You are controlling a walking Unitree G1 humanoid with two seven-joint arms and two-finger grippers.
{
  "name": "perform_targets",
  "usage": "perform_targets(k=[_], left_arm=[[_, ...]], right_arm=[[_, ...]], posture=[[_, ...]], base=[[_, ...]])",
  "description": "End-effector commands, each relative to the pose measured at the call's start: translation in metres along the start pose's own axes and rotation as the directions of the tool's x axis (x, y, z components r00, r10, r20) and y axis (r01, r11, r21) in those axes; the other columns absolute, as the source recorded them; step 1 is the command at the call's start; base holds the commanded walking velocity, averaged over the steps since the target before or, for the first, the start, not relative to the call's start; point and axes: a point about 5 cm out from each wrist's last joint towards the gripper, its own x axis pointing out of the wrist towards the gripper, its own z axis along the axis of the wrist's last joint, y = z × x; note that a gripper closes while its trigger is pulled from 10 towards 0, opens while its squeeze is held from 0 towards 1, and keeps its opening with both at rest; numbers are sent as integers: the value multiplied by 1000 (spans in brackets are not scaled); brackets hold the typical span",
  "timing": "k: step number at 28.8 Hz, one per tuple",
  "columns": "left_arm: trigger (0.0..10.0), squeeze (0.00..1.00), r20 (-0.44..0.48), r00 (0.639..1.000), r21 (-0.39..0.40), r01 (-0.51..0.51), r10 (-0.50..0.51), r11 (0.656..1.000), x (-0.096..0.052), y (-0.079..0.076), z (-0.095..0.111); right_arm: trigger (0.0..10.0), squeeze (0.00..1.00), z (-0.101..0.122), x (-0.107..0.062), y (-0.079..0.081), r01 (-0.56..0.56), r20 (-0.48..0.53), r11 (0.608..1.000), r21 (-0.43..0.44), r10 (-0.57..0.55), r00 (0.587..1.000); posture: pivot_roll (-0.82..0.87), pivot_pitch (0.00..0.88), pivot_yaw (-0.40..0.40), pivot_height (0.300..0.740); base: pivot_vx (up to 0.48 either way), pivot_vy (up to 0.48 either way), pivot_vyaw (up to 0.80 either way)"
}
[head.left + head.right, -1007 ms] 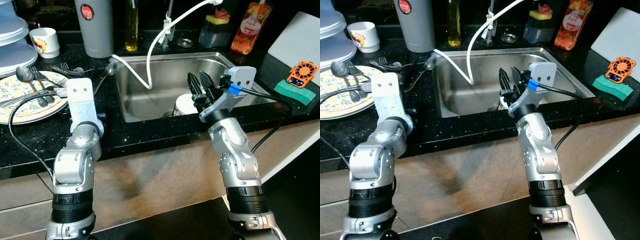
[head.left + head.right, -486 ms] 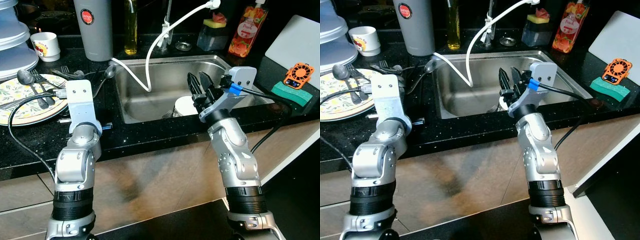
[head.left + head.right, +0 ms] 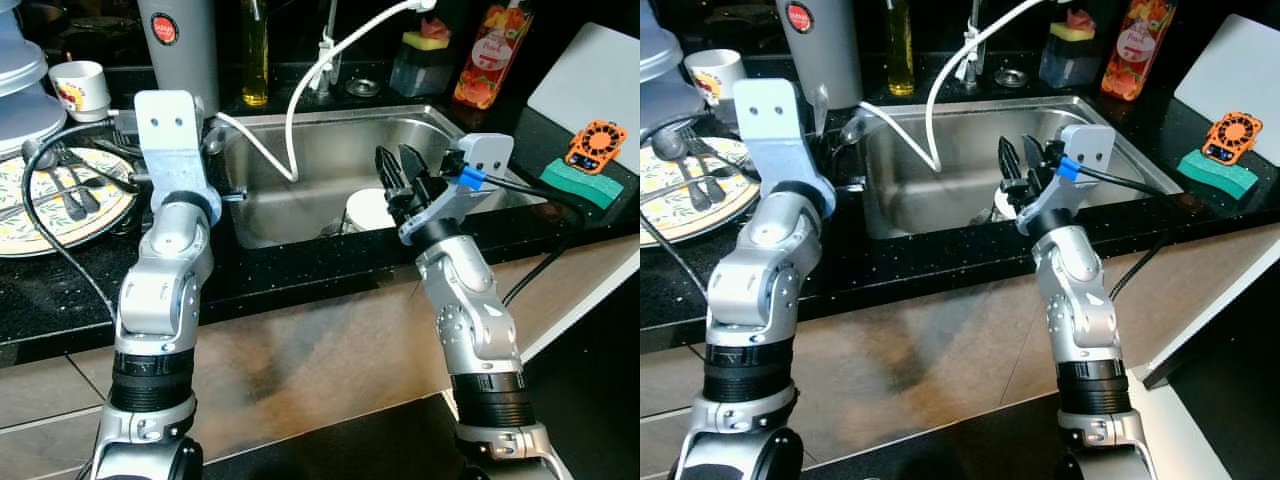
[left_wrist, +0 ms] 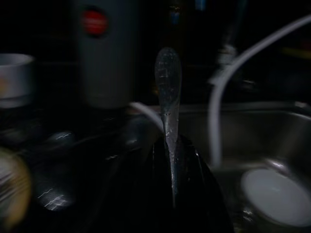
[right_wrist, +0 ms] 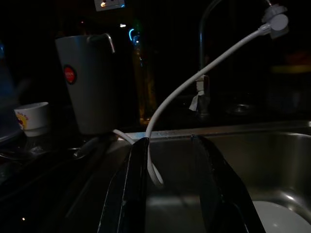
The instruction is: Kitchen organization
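Note:
My left gripper [image 4: 171,145] is shut on a metal utensil [image 4: 167,82], whose rounded end sticks up past the fingers; whether it is a spoon or a knife cannot be told. That arm is raised over the counter at the steel sink's [image 3: 330,135] left rim, its wrist plate hiding the fingers from the head camera. My right gripper [image 3: 397,160] hangs open over the sink's front right part, holding nothing. A white dish [image 3: 365,208] lies in the basin just beyond it. A patterned plate [image 3: 30,205] with several pieces of cutlery sits on the black counter at the left.
A white hose [image 3: 300,90] curves from the tap into the basin. Behind the sink stand a grey tumbler [image 3: 180,45], an oil bottle [image 3: 253,50], a sponge holder [image 3: 420,60] and a red bottle [image 3: 478,55]. A cup [image 3: 80,85] is far left; a white board [image 3: 590,80] and an orange gadget [image 3: 590,148] are right.
My left arm has risen from beside the plate and swung right toward the sink's left rim with the utensil. The right arm has not moved.

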Motion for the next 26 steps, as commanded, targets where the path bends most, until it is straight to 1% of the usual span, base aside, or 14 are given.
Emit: perform_targets(k=[1,2,3,9,10,12,13,15,19,20,21,23,24,26], left_arm=[[10000,0,-80,989,36,125,-121,992,16,-13,-13],[10000,0,-80,989,36,125,-121,992,16,-13,-13],[10000,0,-145,964,68,233,-222,970,30,-26,-23],[10000,0,-244,930,58,298,-276,953,46,-40,-45],[10000,710,-259,924,52,304,-281,951,48,-43,-51],[10000,710,-266,921,47,307,-284,951,49,-44,-55],[10000,1000,-254,925,64,307,-282,950,50,-46,-56],[10000,1000,-236,923,53,323,-303,945,50,-48,-56],[10000,1000,-110,922,48,378,-371,925,52,-49,-36],[10000,0,-64,927,61,373,-369,926,54,-45,-27],[10000,0,-64,927,61,373,-369,926,54,-45,-27],[10000,0,-35,960,184,279,-277,943,61,-23,-12],[10000,0,-35,960,184,279,-277,943,61,-23,-12],[10000,0,-111,972,227,228,-207,947,64,-3,-18]], right_arm=[[10000,0,5,3,1,-2,13,1000,7,2,1000],[10000,0,5,3,1,-2,13,1000,7,2,1000],[10000,0,7,4,2,-4,21,1000,9,3,1000],[10000,0,12,6,5,-11,39,1000,17,10,999],[10000,0,14,7,7,-15,46,1000,18,15,999],[10000,0,15,8,7,-18,51,1000,19,17,999],[10000,0,17,8,8,-19,55,1000,18,18,998],[10000,0,18,8,8,-19,58,1000,18,18,998],[10000,0,19,7,6,-11,62,1000,19,10,998],[10000,0,18,7,6,-10,61,1000,21,8,998],[10000,0,18,7,6,-10,61,1000,21,8,998],[10000,0,16,7,8,-11,57,999,30,9,998],[10000,0,16,7,8,-11,57,999,30,9,998],[10000,0,16,8,9,-14,58,999,34,12,998]], posture=[[125,85,-50,740],[125,85,-50,740],[119,87,-47,740],[102,80,-46,740],[97,82,-45,740],[94,81,-44,740],[90,80,-43,740],[89,81,-42,740],[98,83,-40,740],[98,83,-40,740],[98,83,-40,740],[111,81,-42,740],[111,81,-42,740],[117,81,-43,740]], base=[[0,0,0],[0,0,0],[0,0,0],[0,0,0],[0,0,0],[0,0,0],[0,0,0],[0,0,0],[0,0,0],[0,0,0],[0,0,0],[0,0,0],[0,0,0],[0,0,0]])
